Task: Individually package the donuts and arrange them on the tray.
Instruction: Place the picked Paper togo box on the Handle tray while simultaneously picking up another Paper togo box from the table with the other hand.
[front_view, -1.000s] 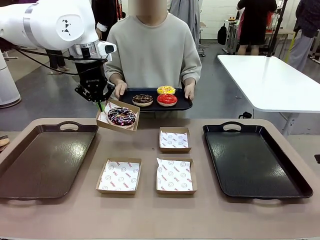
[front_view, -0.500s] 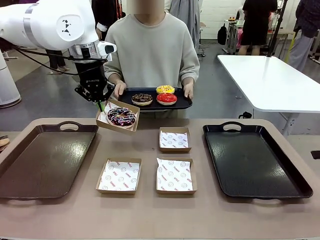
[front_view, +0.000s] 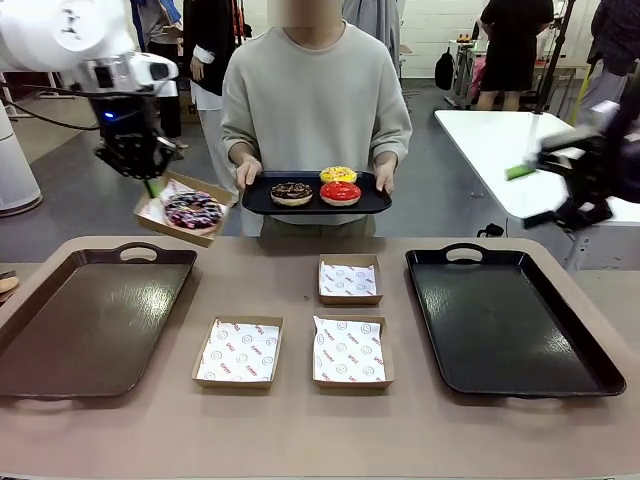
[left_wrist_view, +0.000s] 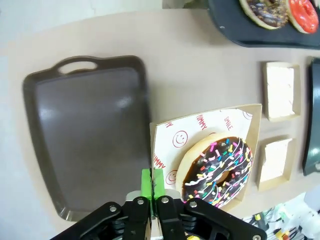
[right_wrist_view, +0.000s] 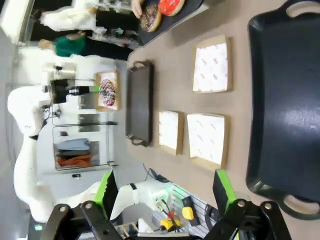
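Observation:
A dark sprinkled donut (front_view: 193, 210) lies in a paper-lined cardboard box (front_view: 150, 212) that hangs tilted in the air above the far end of the brown tray (front_view: 90, 320). My left gripper (front_view: 152, 186) is shut on the box's rim. In the left wrist view its fingers (left_wrist_view: 146, 186) pinch the box (left_wrist_view: 210, 122) beside the donut (left_wrist_view: 217, 170). My right gripper (front_view: 540, 192) hovers open and blurred at the far right; in its wrist view it (right_wrist_view: 165, 192) holds nothing. A person holds a small black tray (front_view: 260, 203) bearing chocolate (front_view: 291, 191), yellow (front_view: 338, 175) and red (front_view: 340, 192) donuts.
Three empty paper-lined boxes (front_view: 350, 280) (front_view: 238, 350) (front_view: 349, 350) sit mid-table. A large black tray (front_view: 590, 372) lies on the right of the table. A white table (front_view: 500, 150) stands behind on the right, with people farther back.
My left arm has carried the boxed donut leftward, from near the person's tray to above the brown tray's far end. The right arm has come into view at the right.

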